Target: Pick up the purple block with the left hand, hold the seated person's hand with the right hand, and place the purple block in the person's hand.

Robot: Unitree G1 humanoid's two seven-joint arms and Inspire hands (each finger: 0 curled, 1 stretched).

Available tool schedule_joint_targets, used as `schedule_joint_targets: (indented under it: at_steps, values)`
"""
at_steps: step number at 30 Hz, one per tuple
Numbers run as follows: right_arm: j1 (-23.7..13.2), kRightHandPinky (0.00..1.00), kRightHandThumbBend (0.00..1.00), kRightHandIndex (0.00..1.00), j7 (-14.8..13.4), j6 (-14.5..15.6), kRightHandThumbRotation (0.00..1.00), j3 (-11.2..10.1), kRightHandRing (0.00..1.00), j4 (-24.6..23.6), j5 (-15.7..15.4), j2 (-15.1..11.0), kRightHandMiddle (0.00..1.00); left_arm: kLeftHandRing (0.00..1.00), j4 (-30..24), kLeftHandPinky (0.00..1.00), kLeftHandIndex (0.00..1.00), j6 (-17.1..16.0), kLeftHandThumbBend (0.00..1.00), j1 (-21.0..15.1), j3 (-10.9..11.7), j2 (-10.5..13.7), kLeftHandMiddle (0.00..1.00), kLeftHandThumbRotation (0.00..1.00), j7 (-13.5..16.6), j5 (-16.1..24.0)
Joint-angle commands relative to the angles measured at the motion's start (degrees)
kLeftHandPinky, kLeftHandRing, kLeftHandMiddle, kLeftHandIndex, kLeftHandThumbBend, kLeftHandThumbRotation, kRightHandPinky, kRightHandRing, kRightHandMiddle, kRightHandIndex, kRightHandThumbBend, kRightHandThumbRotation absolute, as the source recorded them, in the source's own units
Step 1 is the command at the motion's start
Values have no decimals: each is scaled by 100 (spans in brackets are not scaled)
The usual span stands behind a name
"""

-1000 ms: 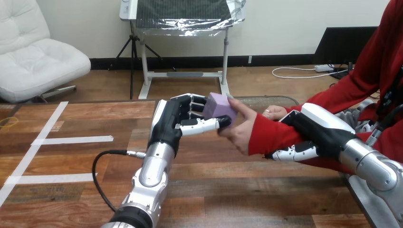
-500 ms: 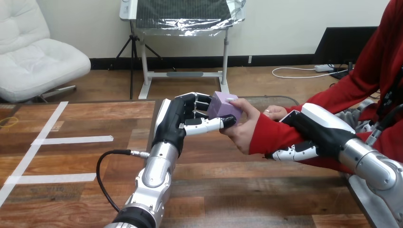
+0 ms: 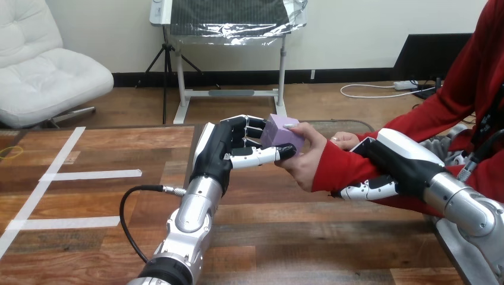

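The purple block (image 3: 280,134) is held above the middle of the table, between my left hand (image 3: 229,148) and the person's hand (image 3: 306,159). My left hand's fingers are curled behind the block and its thumb lies across its near side. The person's palm is against the block's right side, with their thumb on top of it. At the right, my right hand (image 3: 397,161) lies over the person's red-sleeved forearm (image 3: 342,169), and its fingers (image 3: 368,191) curl under the sleeve.
The person's other hand (image 3: 345,141) rests just behind the held forearm. Several white tape strips (image 3: 89,174) mark the wooden table (image 3: 297,237) at the left. A black cable (image 3: 134,196) loops beside my left forearm.
My left hand has carried the block a little to the right into the person's palm. The block has turned more level, and the person's thumb has come down on its top.
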Motion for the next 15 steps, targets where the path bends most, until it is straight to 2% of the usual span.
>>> schedule_joint_targets:
  at_steps: [1, 11, 15]
  values:
    - [-232, 18, 55, 27, -41, -62, 43, -100, 21, -424, 223, 383, 27, 41, -333, 37, 45, 2, 68, -367, -172, -60, 44, 0, -225, 10]
    - [-212, 18, 54, 27, -59, -62, 43, -102, 21, -429, 214, 364, 27, 42, -455, 38, 46, 228, 68, -263, -209, -38, 45, 0, -271, 20]
    - [-211, 17, 54, 27, -71, -109, 42, -104, 21, -387, 222, 365, 27, 43, -479, 39, 46, 267, 67, -217, -169, -30, 46, 0, -444, -77]
